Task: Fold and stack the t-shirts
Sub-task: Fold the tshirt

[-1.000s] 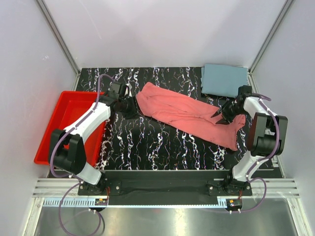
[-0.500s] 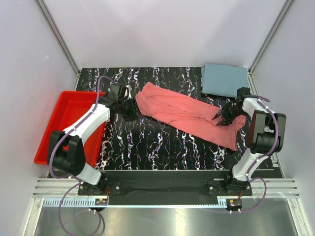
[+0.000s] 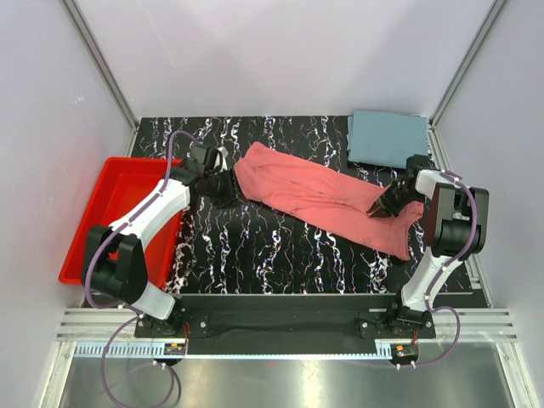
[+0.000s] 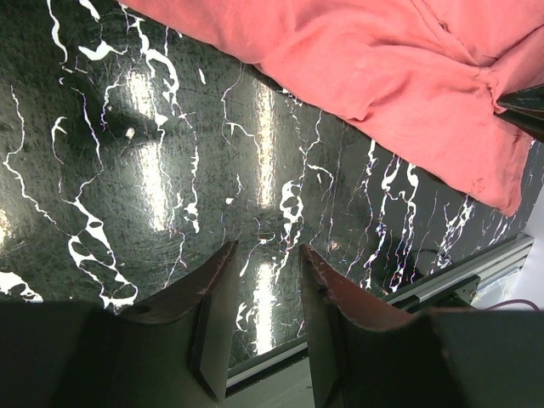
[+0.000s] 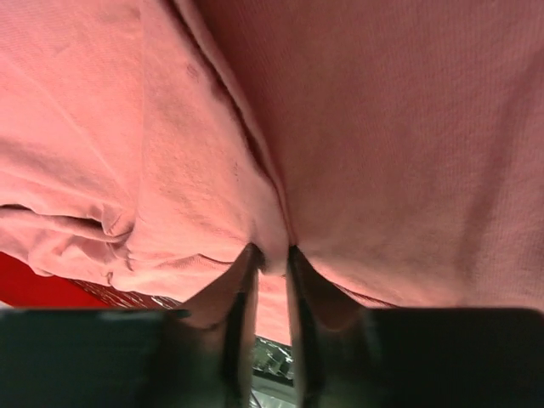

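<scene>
A salmon-pink t-shirt [image 3: 323, 197] lies crumpled in a long diagonal across the black marbled table [image 3: 272, 255]. A folded grey-blue t-shirt [image 3: 387, 138] lies at the back right corner. My right gripper [image 3: 380, 206] is at the pink shirt's right end, shut on a pinch of its fabric [image 5: 274, 246]. My left gripper [image 3: 228, 189] is just left of the shirt's left end, open and empty; in the left wrist view its fingers [image 4: 212, 297] hover over bare table with the pink shirt [image 4: 382, 76] beyond.
A red bin [image 3: 110, 212] stands on the table's left end. A metal rail [image 3: 280, 327] runs along the near edge. Grey walls enclose the back and sides.
My right gripper has lowered onto the pink shirt's right end and closed on the fabric. My left arm has barely moved.
</scene>
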